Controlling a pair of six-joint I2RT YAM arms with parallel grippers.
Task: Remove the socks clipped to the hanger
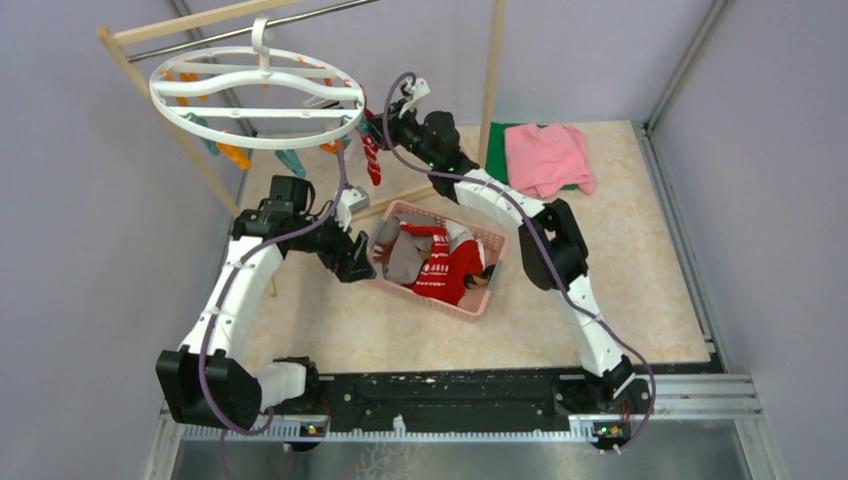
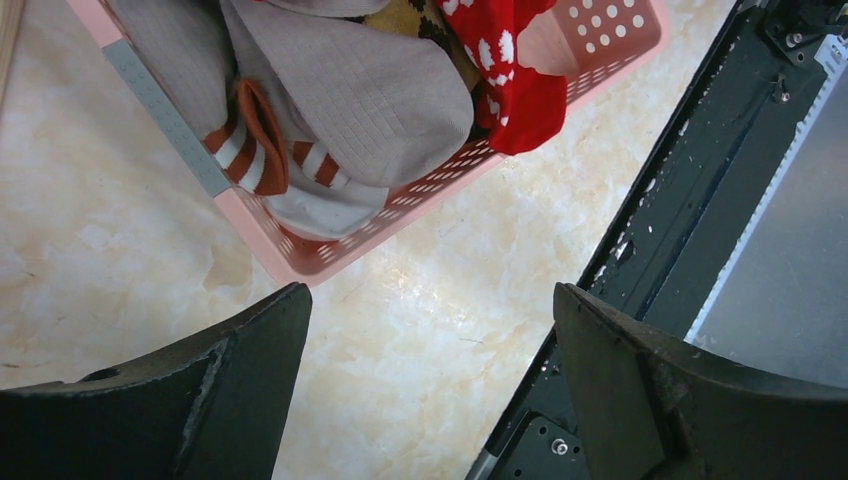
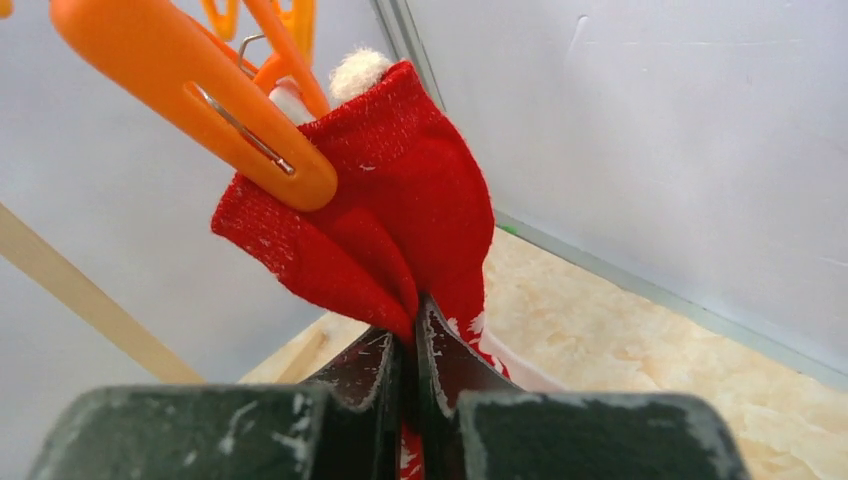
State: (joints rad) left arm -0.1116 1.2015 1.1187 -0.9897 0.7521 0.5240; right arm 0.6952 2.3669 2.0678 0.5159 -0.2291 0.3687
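The white oval hanger (image 1: 256, 95) hangs by its hook from the metal bar at the back left, with orange and teal clips below its ring. One red sock (image 1: 371, 158) hangs from an orange clip (image 3: 200, 100) at the ring's right side. My right gripper (image 1: 385, 130) is shut on this red sock (image 3: 400, 230), just below the clip. My left gripper (image 1: 362, 258) is open and empty, low beside the left end of the pink basket (image 1: 493, 240). The basket holds grey, striped and red socks (image 2: 360, 90).
A wooden-framed rack (image 1: 492, 70) with a metal bar stands at the back. Folded pink cloth (image 1: 545, 155) on a green one lies at the back right. The black base rail (image 1: 450, 395) runs along the near edge. Grey walls enclose the table.
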